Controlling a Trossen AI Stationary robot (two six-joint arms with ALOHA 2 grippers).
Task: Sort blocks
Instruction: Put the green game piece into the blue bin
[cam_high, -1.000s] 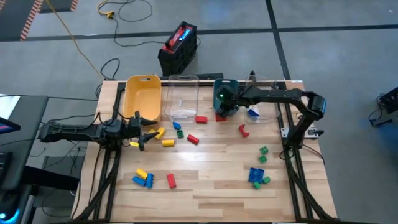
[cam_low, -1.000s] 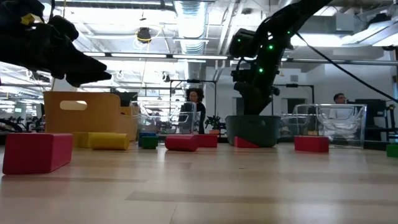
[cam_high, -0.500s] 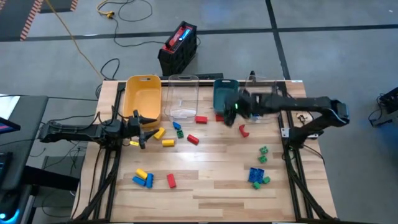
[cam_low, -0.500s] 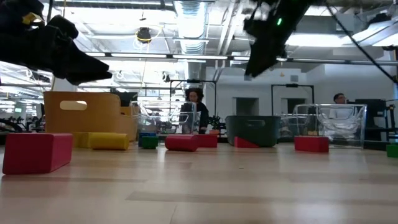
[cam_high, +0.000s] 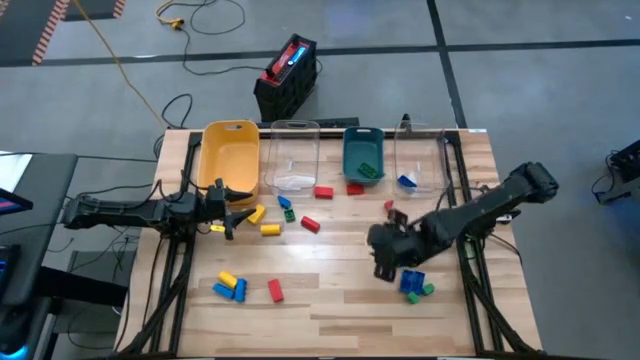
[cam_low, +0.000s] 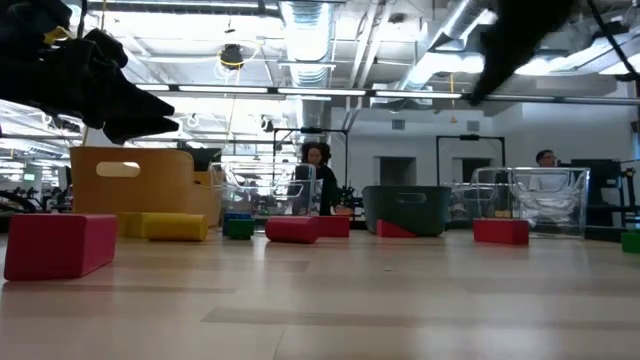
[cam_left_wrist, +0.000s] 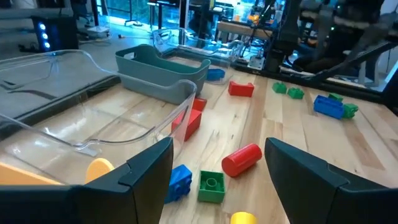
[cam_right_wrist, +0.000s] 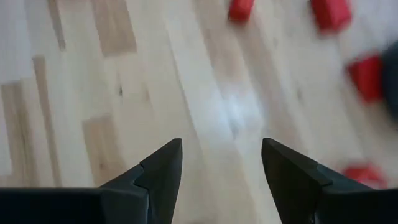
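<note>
bins in a row along the table's far edge | blocks scattered in front of them, clusters near-left and near-right | left gripper at left edge beside the leftmost bin | right gripper over near-right cluster

No legible text or labels anywhere

High view: overhead, angled down, far, whole surface in frame. Low view: surface height, level, faces bins and room behind. Left wrist view: close, low, looks across surface toward teal bin. Right wrist view: very close, down onto bare wood. All 4 share the surface; high, low and left wrist share the teal bin.
</note>
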